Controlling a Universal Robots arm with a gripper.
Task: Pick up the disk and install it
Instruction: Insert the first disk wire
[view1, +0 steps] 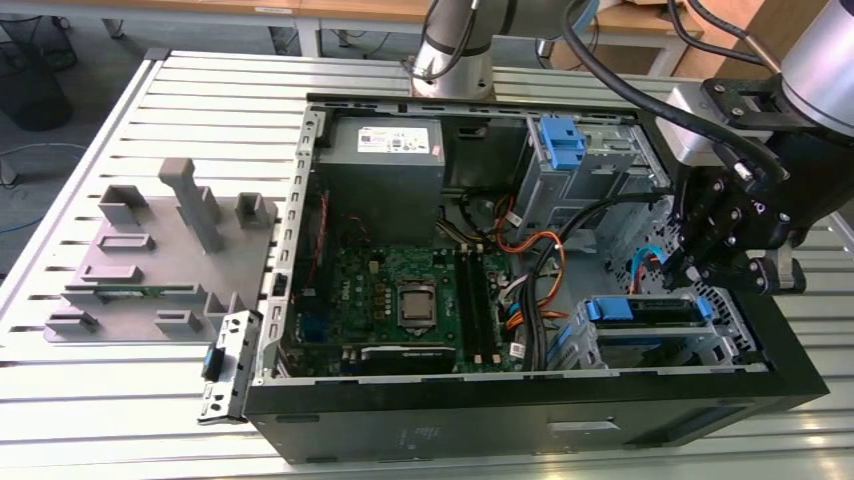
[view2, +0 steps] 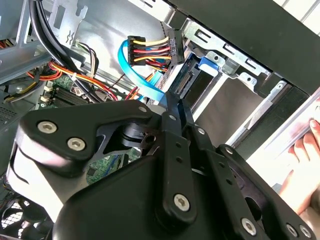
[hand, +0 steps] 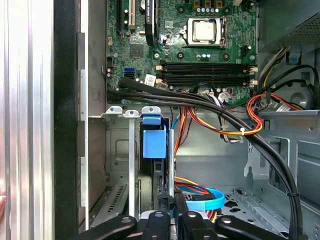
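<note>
The end effector (view2: 173, 105), fingers pinched shut on nothing visible, hung inside the computer case (view1: 534, 415) at the exterior view's right. The disk (view2: 192, 82) sat just beyond its tips, slotted in the near drive cage (view1: 731, 325).

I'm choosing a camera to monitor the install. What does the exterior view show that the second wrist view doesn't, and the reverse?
Exterior view: the grey fixture on the slatted table, and the power supply box inside the case.
Second wrist view: a person's hand at the case's edge.
Both: the gripper at the drive bay, the disk in its blue rails, and the motherboard.
</note>
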